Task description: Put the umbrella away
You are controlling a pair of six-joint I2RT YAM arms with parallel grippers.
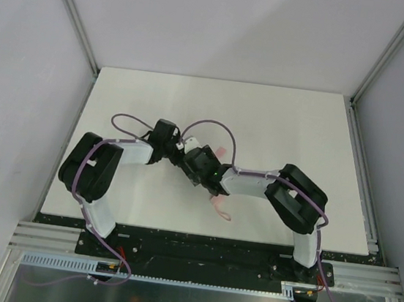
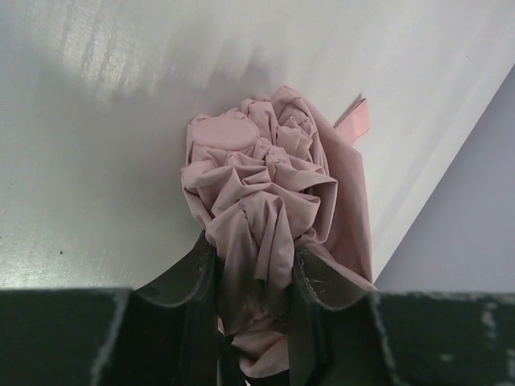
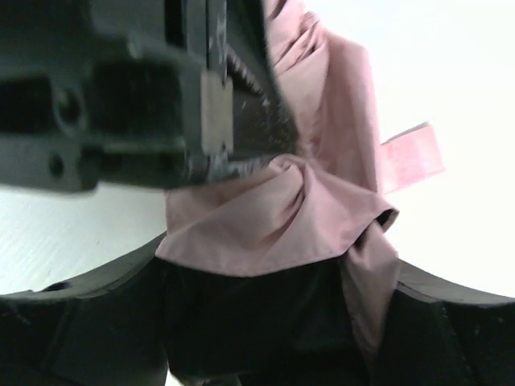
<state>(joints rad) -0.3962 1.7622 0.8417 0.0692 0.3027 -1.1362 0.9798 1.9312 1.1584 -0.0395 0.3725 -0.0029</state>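
left gripper (image 2: 254, 259): clenched on umbrella (image 2: 259, 173) canopy, so the folds are held bunched ahead of the fingers
right gripper (image 3: 282, 269): jaws spread, fabric loose between, nothing gripped
strap (image 3: 412, 157): beside right pincer, probably to be fastened next

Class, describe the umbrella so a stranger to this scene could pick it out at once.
On the white table, look to the middle, where the left gripper and right gripper meet. Between them is the umbrella: a crumpled pale pink fabric bundle with a flat strap, the only cloth there.
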